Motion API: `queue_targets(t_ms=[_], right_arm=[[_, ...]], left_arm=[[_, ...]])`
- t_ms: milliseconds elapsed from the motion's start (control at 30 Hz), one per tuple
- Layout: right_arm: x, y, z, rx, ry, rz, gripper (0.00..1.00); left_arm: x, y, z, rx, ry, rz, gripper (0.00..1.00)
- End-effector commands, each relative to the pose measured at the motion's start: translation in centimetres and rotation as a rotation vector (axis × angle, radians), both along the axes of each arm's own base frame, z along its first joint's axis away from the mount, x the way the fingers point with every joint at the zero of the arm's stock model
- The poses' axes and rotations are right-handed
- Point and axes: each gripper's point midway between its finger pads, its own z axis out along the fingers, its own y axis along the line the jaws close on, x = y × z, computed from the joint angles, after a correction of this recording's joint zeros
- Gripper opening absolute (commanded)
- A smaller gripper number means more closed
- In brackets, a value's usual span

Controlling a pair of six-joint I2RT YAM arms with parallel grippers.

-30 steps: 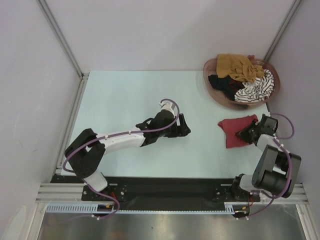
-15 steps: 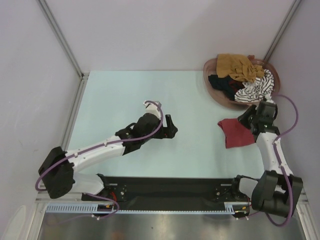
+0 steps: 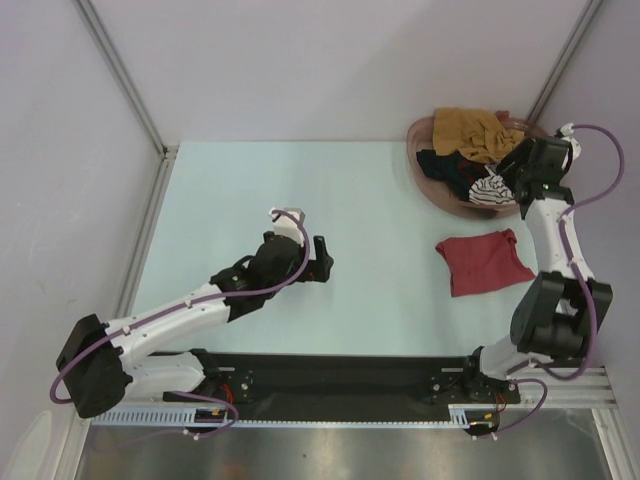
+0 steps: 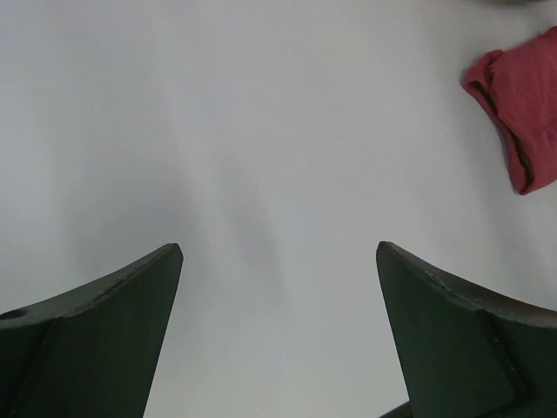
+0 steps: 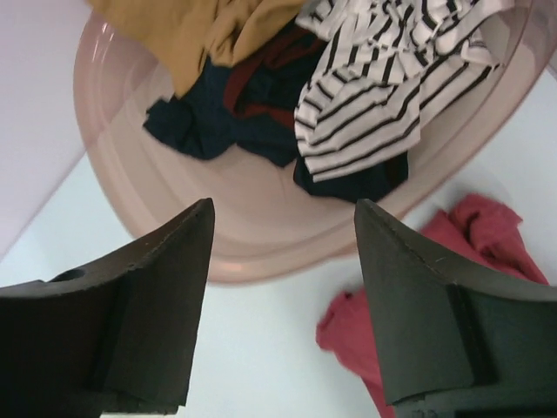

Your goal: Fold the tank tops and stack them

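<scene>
Tank tops, mustard (image 5: 191, 35), black (image 5: 209, 131), striped (image 5: 392, 96), dark red, fill the basket (image 5: 261, 248); another red one (image 3: 483, 262) lies on the tabletop (image 3: 300, 190) beside it. Right jaws, spread and empty, hang over the basket's rim, striped top just ahead; left jaws, spread too, well apart.

Top cam sits high behind the near edge and looks down on the whole table (image 3: 300, 190) from fairly far off. Left wrist cam hangs low over bare tabletop. Right wrist cam looks steeply down at the basket (image 5: 113, 174) from close up, and the dark red tank top (image 3: 484, 262) on the tabletop shows in all three views.
</scene>
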Motion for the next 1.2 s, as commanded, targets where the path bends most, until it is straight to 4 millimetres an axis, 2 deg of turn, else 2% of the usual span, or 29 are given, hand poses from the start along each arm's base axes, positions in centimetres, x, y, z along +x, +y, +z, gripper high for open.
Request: queue_targets(t_ms=[0,33,67,133,167,200,233,267,300,367,400,433,500,533,567,600,633,667,733,800,833,867,900,967,1000,1033,1067,1100,1167], right_arm=[[3.6,-2.6,1.7,0.111,-0.112,-0.140,0.71],[4.3,-2.9,1.6,0.137,-0.125,-0.154,0.73],[5.2,-3.7,0.0,0.171,-0.109,-0.183,0.82],[6.7,-4.2,0.1,0.228,-0.133,-0.216,0.98],[7.2,-4.6,-0.4,0.244,-0.127,-0.227,1.00],[7.9,-5.0,-2.3,0.268,-0.095,-0.238,1.00],[8.7,-4.7,-2.2,0.296,-0.105,-0.207,1.00],[9.5,-5.1,-2.2,0.298,-0.135,-0.196,1.00],[10.2,-4.2,-2.8,0.323,-0.137,-0.131,1.00],[11.4,-4.5,-5.5,0.393,-0.122,-0.150,1.00],[12.4,-4.3,-5.2,0.420,-0.163,-0.115,0.98],[13.4,-4.3,-7.0,0.457,-0.160,-0.120,0.93],[15.2,-4.6,-6.7,0.451,-0.185,-0.124,0.79],[16.1,-4.1,-9.2,0.446,-0.141,-0.135,0.76],[16.7,-4.2,-9.6,0.432,-0.135,-0.143,0.74],[18.0,-4.3,-8.5,0.417,-0.168,-0.135,0.73],[18.7,-4.2,-8.9,0.418,-0.168,-0.138,0.72],[19.4,-4.3,-10.1,0.428,-0.160,-0.154,0.70],[20.9,-4.8,-9.2,0.425,-0.201,-0.174,0.70],[21.4,-5.0,-11.4,0.449,-0.167,-0.211,0.68],[22.2,-5.2,-10.6,0.449,-0.194,-0.211,0.66],[22.5,-5.1,-10.7,0.453,-0.196,-0.211,0.61],[22.7,-6.0,-11.3,0.426,-0.202,-0.259,0.55],[23.5,-6.3,-10.5,0.401,-0.234,-0.261,0.42],[23.9,-6.2,-11.2,0.392,-0.228,-0.252,0.33],[24.3,-6.1,-11.1,0.376,-0.227,-0.231,0.22],[24.9,-6.0,-9.4,0.369,-0.239,-0.214,0.02],[25.1,-5.5,-9.0,0.373,-0.236,-0.183,0.00],[25.0,-4.8,-6.8,0.327,-0.255,-0.137,0.00]], left_arm=[[0.8,1.9,0.4,0.059,-0.061,0.045,1.00],[0.9,2.4,0.0,0.071,-0.069,0.066,1.00],[1.0,2.7,0.1,0.070,-0.082,0.071,1.00],[1.0,3.1,-0.6,0.067,-0.097,0.078,1.00],[1.0,3.3,-0.7,0.070,-0.106,0.079,1.00],[1.0,3.4,-0.6,0.062,-0.116,0.079,1.00],[0.8,3.7,-1.1,0.068,-0.118,0.078,1.00],[1.0,3.6,-0.8,0.058,-0.139,0.077,1.00],[1.0,3.7,-0.5,0.051,-0.151,0.077,1.00],[1.1,3.9,-0.5,0.056,-0.177,0.068,1.00],[1.0,3.9,-0.5,0.056,-0.185,0.064,1.00],[1.1,3.9,-0.7,0.057,-0.196,0.062,1.00],[1.2,4.0,-1.0,0.072,-0.208,0.053,1.00],[1.3,4.0,-1.4,0.081,-0.209,0.050,1.00],[1.3,3.9,-1.7,0.094,-0.206,0.046,1.00],[1.5,3.8,-1.6,0.098,-0.206,0.047,1.00],[1.6,3.7,-2.1,0.110,-0.196,0.046,1.00],[1.7,3.6,-2.2,0.118,-0.194,0.043,1.00],[2.0,3.5,-2.2,0.126,-0.191,0.045,1.00],[2.1,3.5,-2.5,0.138,-0.187,0.048,1.00],[2.1,3.5,-2.5,0.139,-0.188,0.050,1.00],[2.1,3.6,-2.5,0.141,-0.190,0.053,1.00],[2.1,3.6,-2.5,0.139,-0.191,0.053,1.00],[2.2,3.5,-2.4,0.140,-0.194,0.050,1.00],[2.2,3.5,-2.5,0.143,-0.192,0.050,1.00],[2.2,3.5,-2.6,0.144,-0.191,0.049,1.00],[2.2,3.5,-2.6,0.145,-0.190,0.049,1.00],[2.2,3.5,-2.6,0.145,-0.190,0.049,1.00],[2.2,3.5,-2.5,0.144,-0.191,0.049,1.00]])
